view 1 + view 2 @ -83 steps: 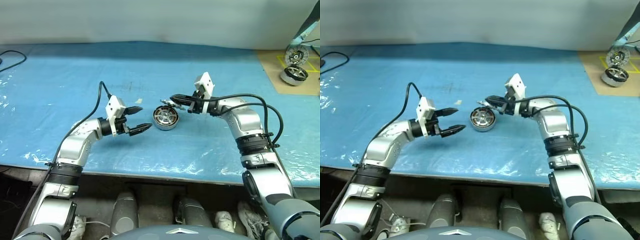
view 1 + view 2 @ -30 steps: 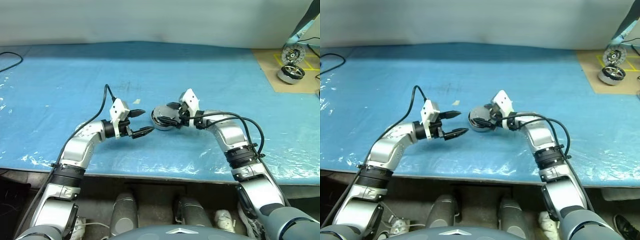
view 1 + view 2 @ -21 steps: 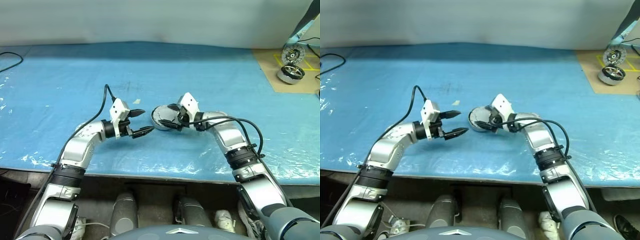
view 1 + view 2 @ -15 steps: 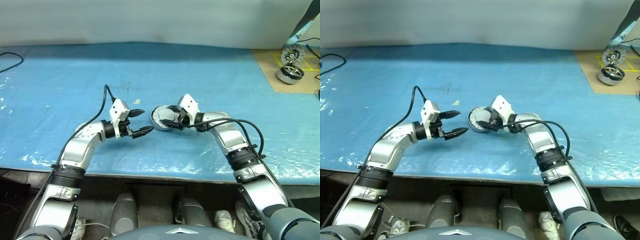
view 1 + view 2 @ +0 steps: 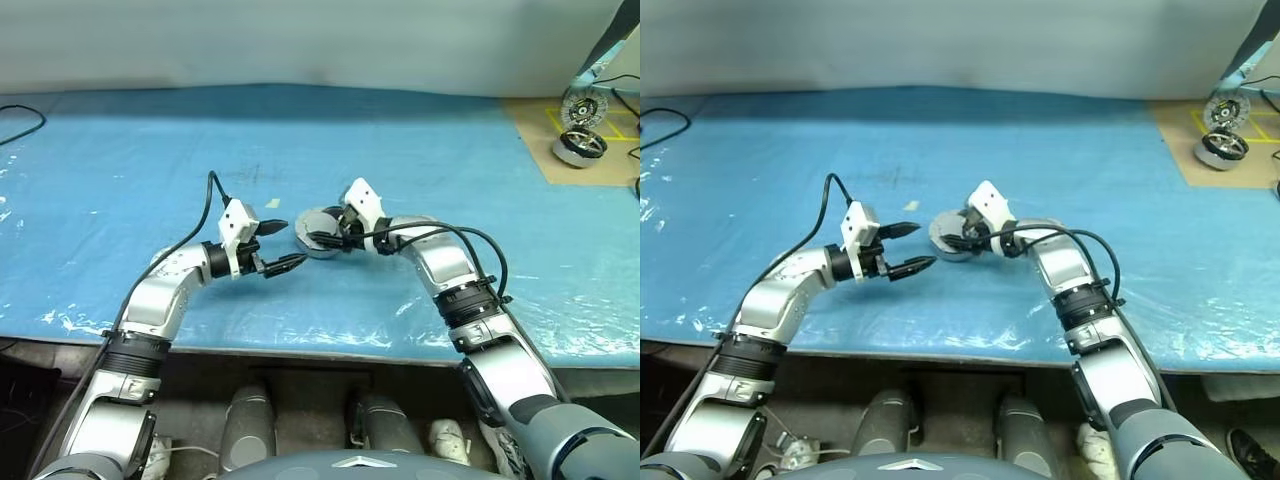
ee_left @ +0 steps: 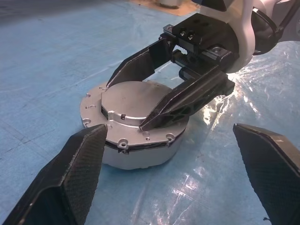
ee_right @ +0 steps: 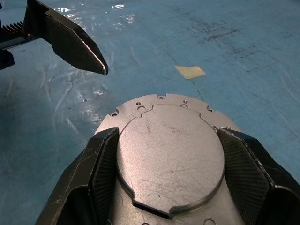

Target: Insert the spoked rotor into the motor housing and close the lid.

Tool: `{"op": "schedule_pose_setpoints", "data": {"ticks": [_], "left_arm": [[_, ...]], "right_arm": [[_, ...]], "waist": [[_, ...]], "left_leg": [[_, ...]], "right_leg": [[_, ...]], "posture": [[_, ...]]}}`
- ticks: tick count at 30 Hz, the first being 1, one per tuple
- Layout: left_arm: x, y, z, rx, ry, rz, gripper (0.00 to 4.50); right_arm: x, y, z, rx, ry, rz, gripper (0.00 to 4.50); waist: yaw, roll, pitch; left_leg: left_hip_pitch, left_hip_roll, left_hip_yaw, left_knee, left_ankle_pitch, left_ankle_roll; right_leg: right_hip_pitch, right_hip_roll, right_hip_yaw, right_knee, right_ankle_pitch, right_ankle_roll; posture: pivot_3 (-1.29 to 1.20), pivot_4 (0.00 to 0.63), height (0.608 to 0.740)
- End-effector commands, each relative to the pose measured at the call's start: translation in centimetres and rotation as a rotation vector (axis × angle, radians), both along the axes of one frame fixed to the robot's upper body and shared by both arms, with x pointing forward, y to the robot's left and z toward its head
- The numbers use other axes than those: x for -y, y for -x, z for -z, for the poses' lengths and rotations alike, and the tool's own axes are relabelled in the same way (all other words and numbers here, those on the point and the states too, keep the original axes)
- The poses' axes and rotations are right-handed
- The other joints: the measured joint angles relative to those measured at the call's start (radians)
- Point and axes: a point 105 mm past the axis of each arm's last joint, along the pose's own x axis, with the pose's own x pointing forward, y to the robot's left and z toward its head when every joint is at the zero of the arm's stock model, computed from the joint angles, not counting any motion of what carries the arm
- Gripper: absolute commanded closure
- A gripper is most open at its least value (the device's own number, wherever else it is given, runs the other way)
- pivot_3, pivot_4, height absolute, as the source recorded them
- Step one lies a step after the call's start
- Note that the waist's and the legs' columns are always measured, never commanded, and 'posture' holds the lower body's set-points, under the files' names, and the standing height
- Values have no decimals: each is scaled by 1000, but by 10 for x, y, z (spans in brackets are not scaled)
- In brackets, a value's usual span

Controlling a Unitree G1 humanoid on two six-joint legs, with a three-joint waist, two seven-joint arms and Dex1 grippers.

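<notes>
1. The housing [image 6: 133,126] sits on the blue table [image 5: 420,150], near its middle, between the two grippers.
2. The lid [image 7: 169,150] lies flat on top of the housing, closed, its plain metal face up.
3. The right gripper [image 6: 157,101] reaches over the housing from the far side as the left wrist view sees it; its two black fingers [image 7: 101,166] straddle the raised centre of the lid, one at each side, resting against its edge.
4. The left gripper [image 5: 280,246] hangs just beside the housing, jaws spread wide and holding nothing, fingertips pointing at it.
5. A small pale tape scrap [image 7: 190,71] lies on the table near the housing.
6. Two shiny motors [image 5: 580,125] rest on a brown board at the far right corner.
</notes>
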Motion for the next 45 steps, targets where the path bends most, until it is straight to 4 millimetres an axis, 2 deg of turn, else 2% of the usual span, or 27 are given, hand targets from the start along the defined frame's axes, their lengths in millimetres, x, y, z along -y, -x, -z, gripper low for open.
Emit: {"op": "schedule_pose_setpoints", "data": {"ticks": [1,4,9,17,19,25,31,40,45], "left_arm": [[4,4,-9,49,7,16,0],[1,3,-10,51,4,8,0],[1,1,-11,55,3,7,0],[4,2,-10,54,4,14,0],[5,2,-10,56,4,15,0],[6,1,-11,58,3,20,0],[7,-1,-12,62,4,21,0],[8,1,-11,60,7,22,0],[8,1,-11,60,4,23,0]], "right_arm": [[-7,0,-12,15,-31,-20,1535],[-9,-1,-13,17,-33,-17,1535],[-1,-3,6,0,30,0,1535],[4,3,23,-31,54,-11,1535],[4,4,20,-32,46,-23,1535],[-2,-1,-8,3,-28,-45,1535],[-5,0,-9,15,-9,-67,1535],[3,2,16,-25,44,-62,1535],[8,3,35,-37,102,-49,1535]], "waist": [[-1,0,0],[-1,0,0],[-1,0,0],[-1,0,0],[0,0,0],[0,0,0],[0,0,0],[0,0,0],[0,0,0]], "left_leg": [[0,0,0,0,0,0],[0,1,0,0,0,0],[0,0,0,0,0,0],[2,0,0,1,0,0],[3,0,0,1,0,0],[2,0,0,1,0,0],[1,0,0,0,0,0],[1,0,0,0,0,0],[2,0,0,0,0,0]], "right_leg": [[0,0,0,0,0,0],[0,0,0,0,0,0],[0,0,0,0,0,0],[1,0,0,1,0,0],[2,0,1,1,0,0],[2,0,0,0,0,0],[1,0,0,0,0,0],[1,0,0,0,0,0],[2,0,0,0,0,0]], "posture": [[0,150,740],[0,150,740],[0,150,740],[0,150,740],[0,150,740],[0,150,740],[0,150,740],[0,150,740],[0,150,740]]}}
